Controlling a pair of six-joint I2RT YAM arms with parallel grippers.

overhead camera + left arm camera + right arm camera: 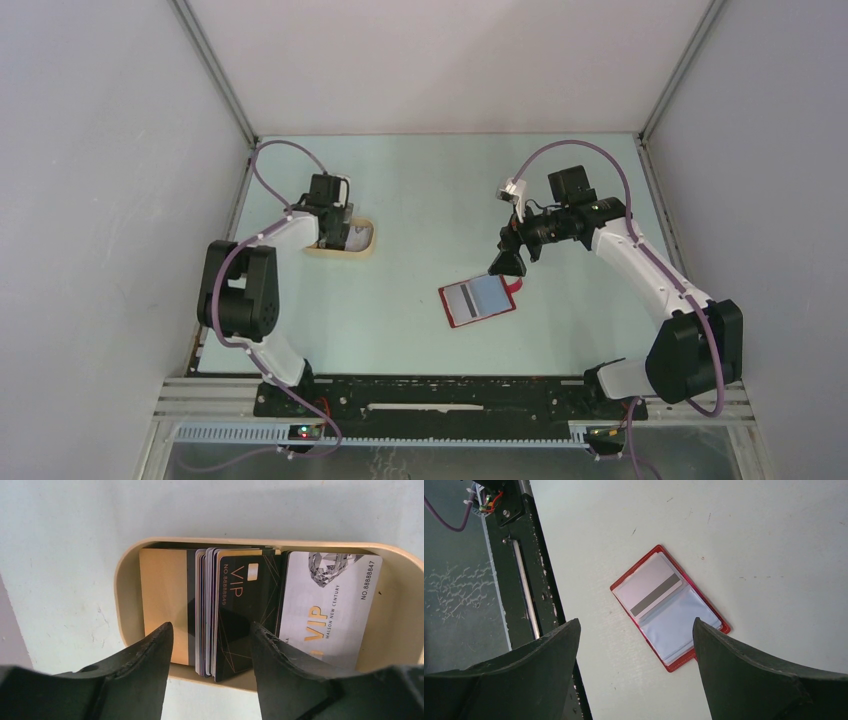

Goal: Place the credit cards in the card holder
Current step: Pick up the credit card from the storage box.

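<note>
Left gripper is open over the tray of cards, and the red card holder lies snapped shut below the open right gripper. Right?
Not quite: the card holder lies open, a white striped card in one half, as the right wrist view shows. The rest holds: left gripper open over the tray of cards, right gripper open above it.

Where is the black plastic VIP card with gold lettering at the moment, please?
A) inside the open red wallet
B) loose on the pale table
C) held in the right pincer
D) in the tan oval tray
D: the left wrist view shows the black plastic VIP card standing among other cards inside the tan oval tray, ahead of the open left pincer.
</note>
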